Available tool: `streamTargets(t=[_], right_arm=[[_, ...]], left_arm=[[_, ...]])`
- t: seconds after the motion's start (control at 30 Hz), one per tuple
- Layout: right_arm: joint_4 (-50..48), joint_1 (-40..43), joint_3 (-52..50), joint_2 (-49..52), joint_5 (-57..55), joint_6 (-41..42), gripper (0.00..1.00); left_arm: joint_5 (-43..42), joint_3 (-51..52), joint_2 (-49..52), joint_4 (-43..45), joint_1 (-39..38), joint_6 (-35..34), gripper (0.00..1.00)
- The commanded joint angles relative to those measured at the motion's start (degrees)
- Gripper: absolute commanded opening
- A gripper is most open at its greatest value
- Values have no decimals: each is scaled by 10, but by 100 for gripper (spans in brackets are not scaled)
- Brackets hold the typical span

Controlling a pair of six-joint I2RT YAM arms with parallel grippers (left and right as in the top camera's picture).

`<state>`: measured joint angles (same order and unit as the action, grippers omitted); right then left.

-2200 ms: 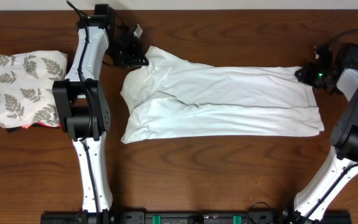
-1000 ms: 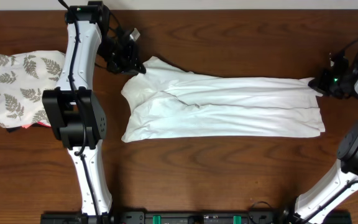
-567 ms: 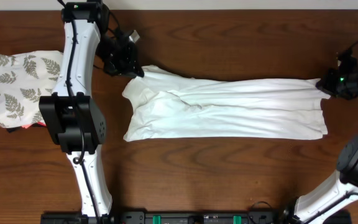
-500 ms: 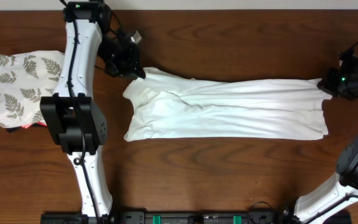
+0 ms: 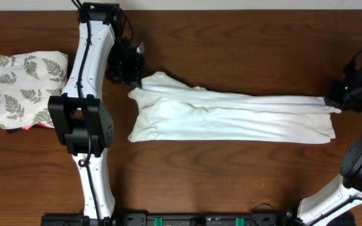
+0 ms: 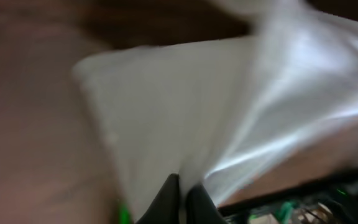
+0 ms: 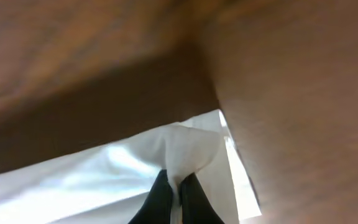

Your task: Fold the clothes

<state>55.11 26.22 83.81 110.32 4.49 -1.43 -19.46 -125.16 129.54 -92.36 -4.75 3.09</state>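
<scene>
The clothes, one white T-shirt, lie stretched into a long band across the middle of the dark wooden table. My left gripper is shut on the shirt's upper left corner. In the left wrist view the two black fingers pinch white cloth, and the picture is blurred. My right gripper is shut on the shirt's upper right corner at the far right. In the right wrist view a bunched fold of cloth runs down between that gripper's fingers.
A folded white cloth with a grey fern-leaf pattern lies at the left edge on top of dark and red garments. The left arm stands between that pile and the shirt. The arms' base rail runs along the front edge.
Both grippers have moved toward the front, the right one also to the right, with the shirt's back edge. The shirt is drawn longer and narrower.
</scene>
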Motion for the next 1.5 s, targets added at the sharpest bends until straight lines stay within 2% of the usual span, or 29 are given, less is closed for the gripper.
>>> streamTargets(t=[0.0, 0.4, 0.57, 0.73, 1.0, 1.1, 1.2, 1.33, 1.47], right_arm=[[0, 3, 0, -5, -88, 16, 1], [26, 3, 0, -5, -96, 16, 1], [30, 3, 0, -5, -97, 16, 1], [29, 3, 0, -5, -96, 16, 1], [24, 3, 0, -5, -95, 16, 1], [26, 3, 0, -5, -91, 16, 1], [26, 3, 0, -5, -90, 16, 1], [26, 3, 0, -5, -89, 16, 1], [25, 3, 0, -5, -87, 16, 1]], left_arm=[[96, 27, -15, -37, 5, -41, 6], [68, 85, -15, -16, 4, -38, 6], [-19, 85, -15, 6, 4, 3, 6], [-127, 85, -15, 50, -9, 54, 6], [-131, 85, -15, 156, -66, 55, 7], [-99, 85, -15, 158, -94, 59, 22], [-38, 87, -15, 175, -114, 52, 33], [44, 88, -14, 205, -125, 13, 38], [52, 88, -14, 224, -124, -6, 45]])
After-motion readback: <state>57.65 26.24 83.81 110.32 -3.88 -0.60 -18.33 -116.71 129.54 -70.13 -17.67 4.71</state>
